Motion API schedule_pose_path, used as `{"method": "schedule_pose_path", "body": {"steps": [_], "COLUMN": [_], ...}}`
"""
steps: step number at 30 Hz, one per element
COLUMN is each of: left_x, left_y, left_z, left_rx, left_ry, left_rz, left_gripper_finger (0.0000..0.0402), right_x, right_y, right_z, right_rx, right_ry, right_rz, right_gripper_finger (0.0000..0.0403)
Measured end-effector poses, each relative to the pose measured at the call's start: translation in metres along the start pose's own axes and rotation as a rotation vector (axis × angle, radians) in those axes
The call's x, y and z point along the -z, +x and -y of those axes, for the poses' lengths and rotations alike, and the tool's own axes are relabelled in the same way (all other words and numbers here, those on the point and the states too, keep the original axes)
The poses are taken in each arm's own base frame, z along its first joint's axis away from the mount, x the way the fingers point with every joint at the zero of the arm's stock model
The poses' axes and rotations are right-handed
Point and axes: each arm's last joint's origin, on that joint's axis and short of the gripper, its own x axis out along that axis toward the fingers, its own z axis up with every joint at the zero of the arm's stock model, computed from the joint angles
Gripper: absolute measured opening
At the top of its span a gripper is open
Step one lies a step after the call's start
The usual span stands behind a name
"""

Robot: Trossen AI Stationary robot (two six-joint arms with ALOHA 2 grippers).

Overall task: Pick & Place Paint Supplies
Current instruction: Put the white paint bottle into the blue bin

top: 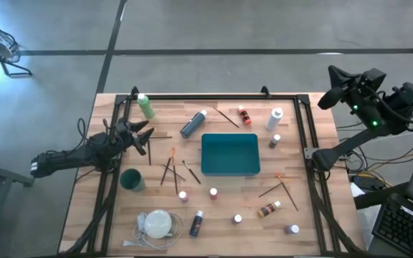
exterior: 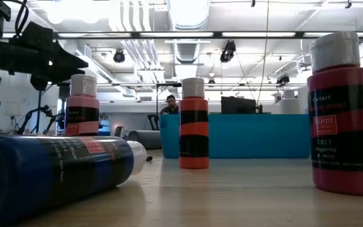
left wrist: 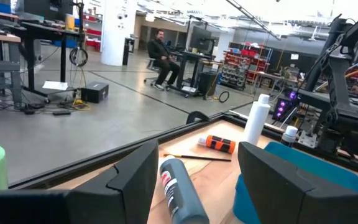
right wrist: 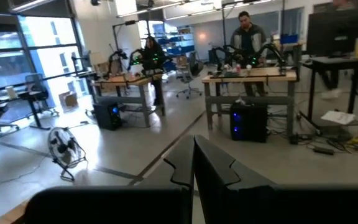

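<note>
The left gripper [top: 146, 136] is hanging over the left side of the wooden table [top: 307, 215], and its two fingers [left wrist: 135, 177] are standing apart with nothing between them. It is sitting near a thin brush [top: 149, 152] and not touching it, as far as the view from above shows.

The right gripper [top: 328, 99] is waiting off the table's far right corner, up in the air. Its fingers [right wrist: 207, 165] are pressing together and holding nothing.

The paint things are lying all over the table. A green bottle [top: 146, 106] is standing at the far left, and a big blue bottle [top: 192, 124] is lying on its side just past the left gripper. A small orange bottle [top: 244, 115] and a white bottle [top: 274, 119] are sitting near the far edge. A teal tray [top: 229, 155] is sitting in the middle with nothing in it. A few more brushes [top: 171, 170] are lying in a bunch between the tray and a green cup [top: 131, 179]. Other brushes [top: 282, 186] are lying to the right of the tray. Small bottles are dotting the near side, like a dark one [top: 196, 223] and a brown one [top: 268, 209]. A white round disc [top: 156, 223] with a cord is sitting at the near left.

In the low view, a red bottle [exterior: 342, 113] is standing close up on the right, and an orange bottle [exterior: 194, 124] is standing in front of the tray.

A person [left wrist: 160, 59] is sitting in a chair far back in the room.
</note>
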Motion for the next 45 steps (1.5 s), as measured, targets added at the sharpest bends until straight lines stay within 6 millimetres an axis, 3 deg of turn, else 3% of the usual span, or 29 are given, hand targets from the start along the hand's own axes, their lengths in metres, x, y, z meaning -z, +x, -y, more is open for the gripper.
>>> {"method": "schedule_pose_path", "body": {"steps": [8, 13, 17, 23, 27, 31, 34, 41, 45], "left_x": [0.000, 0.000, 0.000, 0.000, 0.000, 0.001, 0.001, 0.001, 0.001], "left_y": [0.000, 0.000, 0.000, 0.000, 0.000, 0.000, 0.000, 0.000, 0.000], "left_z": [0.000, 0.000, 0.000, 0.000, 0.000, 0.000, 0.000, 0.000, 0.000], "left_rx": [0.000, 0.000, 0.000, 0.000, 0.000, 0.000, 0.000, 0.000, 0.001], "left_ry": [0.001, 0.001, 0.002, 0.003, 0.003, 0.003, 0.003, 0.003, 0.003], "left_rz": [-0.001, -0.001, -0.002, -0.002, -0.003, -0.003, -0.003, -0.003, -0.004], "left_gripper_finger": [0.0227, 0.0227, 0.0227, 0.0227, 0.0227, 0.0227, 0.0227, 0.0227, 0.0227], "right_x": [-0.009, -0.005, 0.003, 0.017, 0.011, -0.003, -0.007, -0.003, -0.001], "right_y": [0.001, 0.005, 0.013, 0.050, 0.085, 0.111, 0.117, 0.099, 0.093], "right_z": [-0.010, -0.040, -0.068, -0.113, -0.129, -0.131, -0.127, -0.092, -0.080], "right_rx": [0.011, -0.052, -0.201, -0.456, -0.502, -0.463, -0.418, -0.230, -0.149], "right_ry": [-0.042, -0.068, -0.035, -0.026, -0.063, -0.134, -0.215, -0.304, -0.297], "right_rz": [-0.004, 0.026, 0.071, 0.113, 0.098, -0.009, -0.167, -0.597, -0.696], "right_gripper_finger": [0.0009, 0.0009, 0.0009, 0.0009, 0.0009, 0.0009, 0.0009, 0.0009, 0.0014]}}
